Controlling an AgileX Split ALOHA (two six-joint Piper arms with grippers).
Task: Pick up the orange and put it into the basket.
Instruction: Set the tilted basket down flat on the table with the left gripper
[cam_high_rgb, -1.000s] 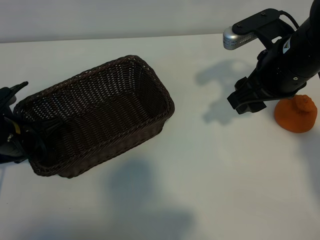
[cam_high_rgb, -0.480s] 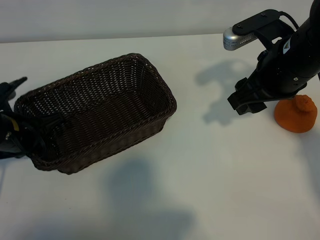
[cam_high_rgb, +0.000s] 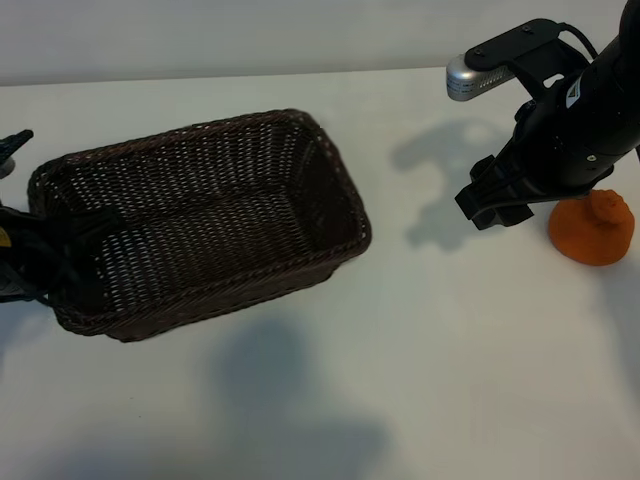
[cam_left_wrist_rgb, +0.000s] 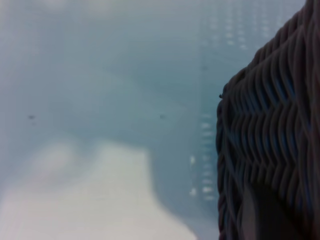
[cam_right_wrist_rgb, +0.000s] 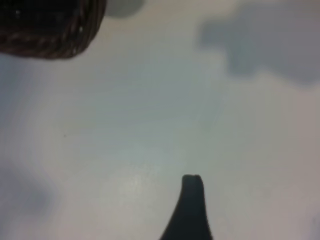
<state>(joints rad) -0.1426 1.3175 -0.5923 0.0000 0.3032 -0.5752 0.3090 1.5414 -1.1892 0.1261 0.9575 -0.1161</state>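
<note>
Brown basket (cam_high_rgb: 205, 225): your left gripper (cam_high_rgb: 40, 262) pinches its near end wall, fingers nearly closed. Your right gripper (cam_high_rgb: 492, 205) hangs wide open, holding nothing. Just beside those fingers, the orange (cam_high_rgb: 592, 229) sits on the table (cam_high_rgb: 420, 340).

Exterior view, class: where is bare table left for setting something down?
Bare white table lies between the dark brown woven wicker basket and the rough round orange, and along the whole near edge. It is crowded at the right gripper beside the orange, and at the basket's left end.
</note>
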